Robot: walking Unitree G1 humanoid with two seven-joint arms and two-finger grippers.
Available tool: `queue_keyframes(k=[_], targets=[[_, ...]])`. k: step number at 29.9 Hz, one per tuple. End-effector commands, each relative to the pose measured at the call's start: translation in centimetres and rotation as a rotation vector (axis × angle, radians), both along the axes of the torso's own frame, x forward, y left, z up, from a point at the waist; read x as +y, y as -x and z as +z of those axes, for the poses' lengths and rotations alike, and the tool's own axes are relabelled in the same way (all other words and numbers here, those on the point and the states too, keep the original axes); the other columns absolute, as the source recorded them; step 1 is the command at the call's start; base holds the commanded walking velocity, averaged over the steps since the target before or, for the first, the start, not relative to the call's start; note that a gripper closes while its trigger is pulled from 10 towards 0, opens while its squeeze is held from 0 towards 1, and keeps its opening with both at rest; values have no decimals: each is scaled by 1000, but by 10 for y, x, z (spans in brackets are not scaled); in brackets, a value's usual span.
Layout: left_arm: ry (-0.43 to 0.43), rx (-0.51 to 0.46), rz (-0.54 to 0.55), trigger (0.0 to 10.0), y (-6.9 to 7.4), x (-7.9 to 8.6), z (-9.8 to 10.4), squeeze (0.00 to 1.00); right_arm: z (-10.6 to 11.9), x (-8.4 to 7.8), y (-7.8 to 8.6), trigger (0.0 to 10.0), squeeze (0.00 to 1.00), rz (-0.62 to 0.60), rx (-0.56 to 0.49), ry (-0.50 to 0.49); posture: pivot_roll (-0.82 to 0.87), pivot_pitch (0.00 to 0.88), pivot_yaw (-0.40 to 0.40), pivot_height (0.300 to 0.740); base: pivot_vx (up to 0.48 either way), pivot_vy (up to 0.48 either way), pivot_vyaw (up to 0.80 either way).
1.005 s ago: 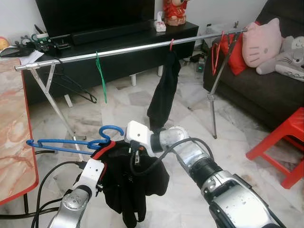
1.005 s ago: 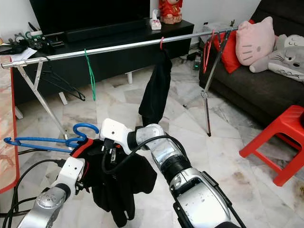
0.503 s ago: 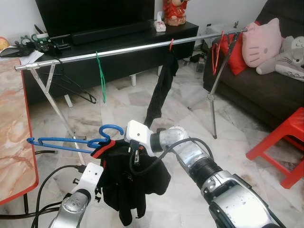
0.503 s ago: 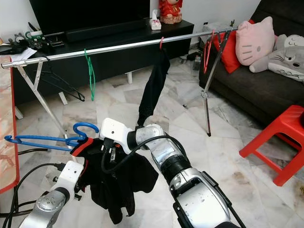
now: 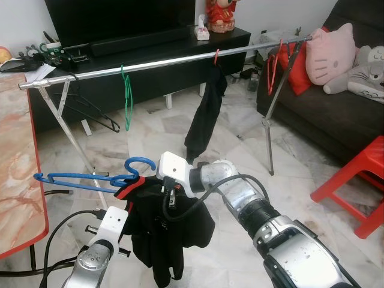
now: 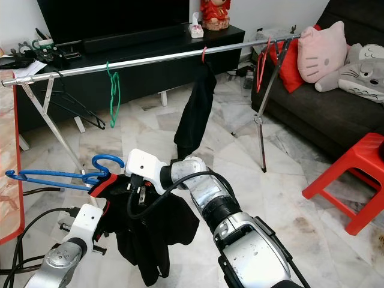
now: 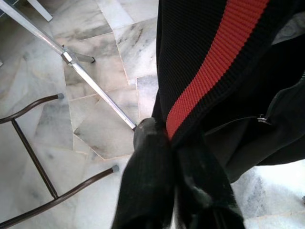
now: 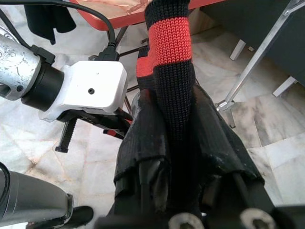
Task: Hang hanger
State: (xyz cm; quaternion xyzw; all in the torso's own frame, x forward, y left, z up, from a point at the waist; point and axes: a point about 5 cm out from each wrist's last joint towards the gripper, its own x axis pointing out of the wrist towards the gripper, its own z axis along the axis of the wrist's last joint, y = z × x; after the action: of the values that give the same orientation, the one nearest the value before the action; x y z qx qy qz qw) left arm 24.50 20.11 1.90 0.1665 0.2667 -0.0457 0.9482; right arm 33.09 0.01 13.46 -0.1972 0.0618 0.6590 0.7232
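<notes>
- Right wrist view is showing our right gripper point(image 8: 174, 143) clamping the black garment point(image 5: 171, 231) by its red-striped collar.
- We are reaching our left gripper point(image 7: 174, 143) upward, pinching that collar too.
- We are holding the blue hanger point(image 5: 90, 178) level, hook toward the garment, long axis pointing left.
- Beyond, the rail point(image 5: 162, 62) is spanning the room.

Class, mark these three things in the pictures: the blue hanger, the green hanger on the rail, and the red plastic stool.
blue hanger point(image 5: 139, 162), left eye view, on the curve of its hook.
green hanger point(image 5: 126, 90), left eye view, on its upper wire below the rail.
red plastic stool point(image 5: 367, 165), left eye view, on its seat edge.
</notes>
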Motion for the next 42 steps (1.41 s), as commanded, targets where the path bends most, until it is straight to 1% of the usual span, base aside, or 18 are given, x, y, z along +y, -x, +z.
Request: queue_keyframes(k=[1,5,6,7,10,12,13,15,20,21,24,29,31,33,35,42], targets=[[12,7,17,0,2,1,-3,0,10,4,-2,0,0,10,-34,-19,-41,0,-20,740,0,0,0],[29,13,42,0,3,2,-4,0,9,3,-2,0,0,1,-34,-17,-40,0,-21,740,0,0,0],[29,20,65,0,4,5,-5,0,8,0,-4,0,0,-16,-35,-14,-40,0,-22,740,0,0,0],[29,32,104,0,7,10,-8,0,6,-10,-8,0,0,-45,-37,5,-40,0,-21,740,0,0,0],[33,39,133,0,9,14,-9,0,1,-24,-12,0,0,-80,-35,35,-39,0,-21,740,0,0,0],[37,38,151,0,11,16,-10,0,-4,-42,-16,0,0,-138,-26,61,-37,0,-22,740,0,0,0],[42,37,176,0,13,19,-10,0,-9,-60,-20,0,0,-192,-16,89,-37,0,-22,740,0,0,0],[47,36,194,0,14,21,-10,0,-13,-74,-21,0,0,-221,-5,106,-48,0,-19,740,0,0,0],[60,30,216,0,14,23,-10,0,-18,-98,-19,0,0,-242,19,127,-55,0,-13,740,0,0,0],[59,30,216,0,14,23,-10,0,-20,-106,-19,0,0,-250,26,132,-56,0,-11,740,0,0,0],[60,31,212,0,12,23,-10,0,-19,-120,-17,0,0,-241,40,110,-58,0,-8,740,0,0,0],[67,38,208,0,12,23,-10,0,-18,-128,-12,0,0,-194,75,75,-60,0,-4,740,0,0,0],[74,47,208,0,13,23,-11,0,-16,-134,-11,0,0,-194,101,22,-60,0,-1,740,0,0,0],[75,48,208,0,13,23,-11,0,-17,-136,-11,0,0,-200,108,13,-60,0,0,740,0,0,0],[76,53,208,0,14,23,-12,0,-17,-142,-7,0,0,-184,140,-27,-60,0,0,740,0,0,0],[77,55,209,0,15,23,-12,0,-17,-144,-5,0,0,-164,160,-50,-60,0,2,740,0,0,0]])
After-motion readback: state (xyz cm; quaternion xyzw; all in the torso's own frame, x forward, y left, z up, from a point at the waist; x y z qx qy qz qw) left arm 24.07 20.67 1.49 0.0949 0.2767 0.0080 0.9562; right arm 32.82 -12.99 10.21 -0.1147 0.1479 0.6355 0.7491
